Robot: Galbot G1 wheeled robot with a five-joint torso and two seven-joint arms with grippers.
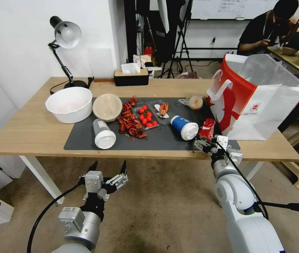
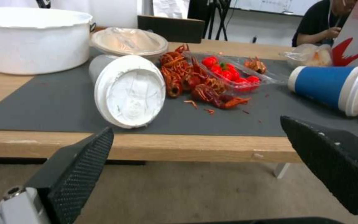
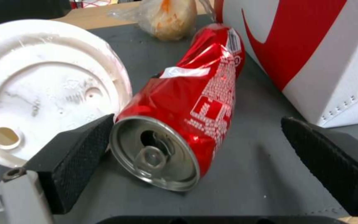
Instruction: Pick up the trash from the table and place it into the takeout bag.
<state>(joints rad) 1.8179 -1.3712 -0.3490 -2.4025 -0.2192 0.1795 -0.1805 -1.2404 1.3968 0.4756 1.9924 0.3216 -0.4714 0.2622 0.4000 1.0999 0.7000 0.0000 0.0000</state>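
White printed writing on the one crushed red soda can (image 3: 187,105). Right gripper (image 3: 199,149) sat open around its end; left gripper (image 1: 109,174) hung open in front of the table (image 1: 30,130).

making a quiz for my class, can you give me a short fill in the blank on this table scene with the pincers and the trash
1. The right pincer is open around the crushed red ____.
2. The blue paper cup lies on its ____ on the dark mat.
3. The left pincer hangs open in front of the ____ edge.
4. The takeout bag stands ____ at the table's right end.

Missing words: soda can; side; table; upright
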